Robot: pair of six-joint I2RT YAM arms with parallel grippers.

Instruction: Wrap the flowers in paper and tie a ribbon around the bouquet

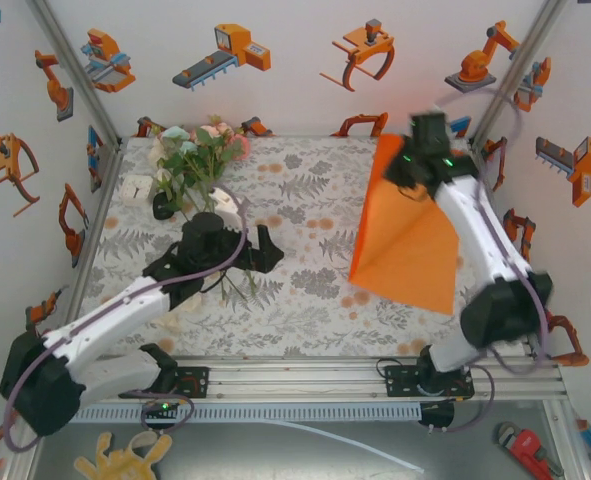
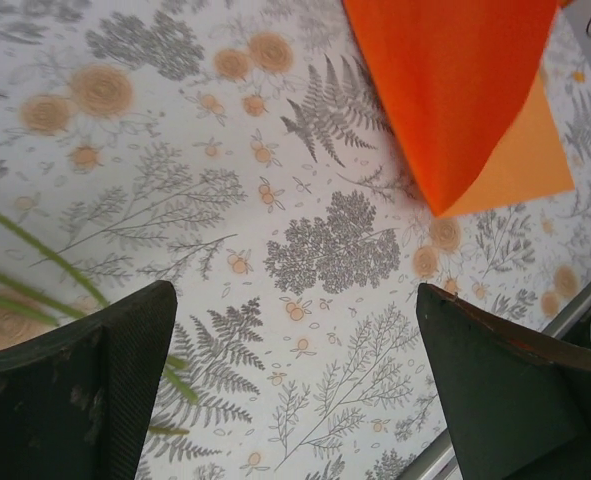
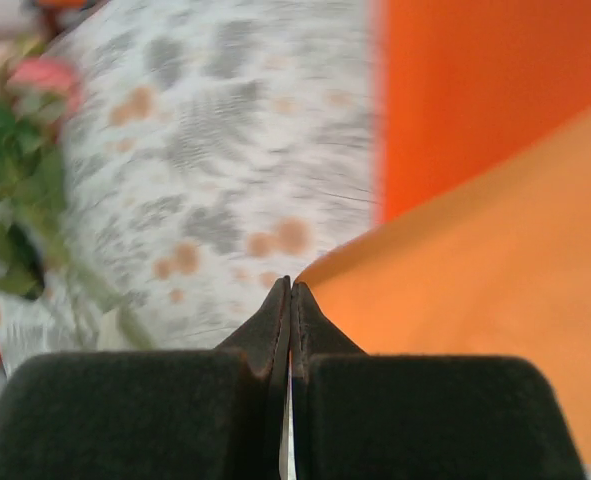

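The orange paper (image 1: 405,240) lies on the right of the table with its far corner pulled up off the cloth. My right gripper (image 1: 415,165) is shut on that raised corner. In the right wrist view the jaws (image 3: 291,282) are pressed together at the paper's (image 3: 475,300) edge. The flowers (image 1: 200,150) lie at the back left, stems pointing toward the front; they appear blurred in the right wrist view (image 3: 25,130). My left gripper (image 1: 263,248) hovers open over the bare cloth beside the stems (image 2: 35,245), nothing between its fingers (image 2: 295,300). The paper's near corner (image 2: 455,90) is ahead of it. I cannot make out the ribbon.
A small white box (image 1: 135,188) sits at the left edge beside the flowers. White walls with robot stickers enclose the table on three sides. A thin pale strip (image 1: 345,445) lies in front of the metal rail (image 1: 305,380).
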